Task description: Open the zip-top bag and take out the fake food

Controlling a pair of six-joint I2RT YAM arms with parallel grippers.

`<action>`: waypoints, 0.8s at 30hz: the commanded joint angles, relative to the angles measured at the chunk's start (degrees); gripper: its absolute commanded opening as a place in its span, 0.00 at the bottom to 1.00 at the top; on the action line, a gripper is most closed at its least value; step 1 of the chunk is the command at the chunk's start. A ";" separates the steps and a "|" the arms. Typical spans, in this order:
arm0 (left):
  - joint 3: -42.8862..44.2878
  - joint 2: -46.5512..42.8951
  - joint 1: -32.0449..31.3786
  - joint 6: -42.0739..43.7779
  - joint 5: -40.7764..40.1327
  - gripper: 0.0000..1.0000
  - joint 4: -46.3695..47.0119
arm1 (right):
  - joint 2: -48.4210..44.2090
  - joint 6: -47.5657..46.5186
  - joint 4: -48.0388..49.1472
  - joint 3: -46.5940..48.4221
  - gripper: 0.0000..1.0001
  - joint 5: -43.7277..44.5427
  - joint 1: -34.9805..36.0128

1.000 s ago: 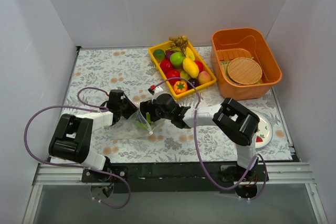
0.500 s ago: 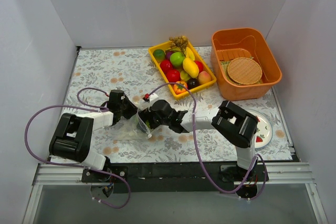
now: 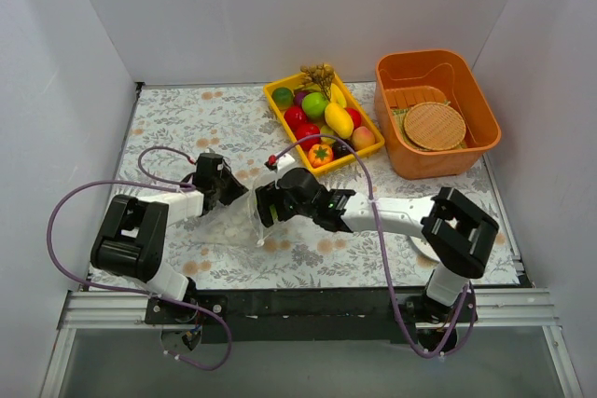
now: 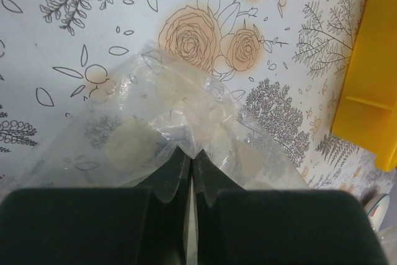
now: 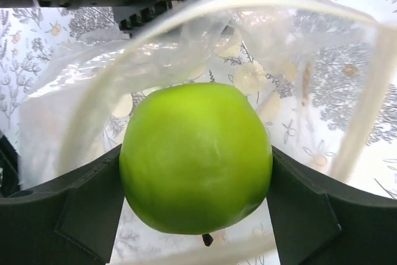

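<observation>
The clear zip-top bag (image 3: 233,227) lies crumpled on the floral table between my two grippers. My left gripper (image 3: 233,195) is shut on a fold of the bag (image 4: 180,113), and the pinch shows in the left wrist view (image 4: 192,153). My right gripper (image 3: 265,208) reaches into the bag's open mouth and is shut on the light green apple (image 5: 195,156). The white zip strip (image 5: 366,110) arcs around the apple, with clear plastic (image 5: 93,85) behind it. The other fake food pieces do not show inside the bag.
A yellow tray (image 3: 275,89) of toy fruits stands behind the bag, with an orange tomato-like fruit (image 3: 320,154) at its near end. An orange basket (image 3: 480,100) holding woven mats stands at the back right. A white plate (image 3: 417,247) lies under the right arm.
My right gripper has risen slightly in the bag's mouth, and its elbow has swung out to the right. My left gripper has shifted slightly back, still holding the bag.
</observation>
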 commanded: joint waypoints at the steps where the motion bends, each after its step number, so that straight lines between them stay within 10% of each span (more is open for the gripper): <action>1: 1.64 1.18 0.20 2.75 -4.90 0.00 -4.44 | -5.33 -2.05 -5.61 0.98 0.36 2.25 0.03; 16: 10.42 2.06 1.87 3.72 -7.28 0.00 -9.63 | -18.78 -6.36 -17.93 2.47 0.33 2.25 -9.53; 24: 13.77 -1.45 1.96 5.48 -6.22 0.11 -12.79 | -9.06 -10.58 -12.49 15.01 0.32 -5.92 -23.60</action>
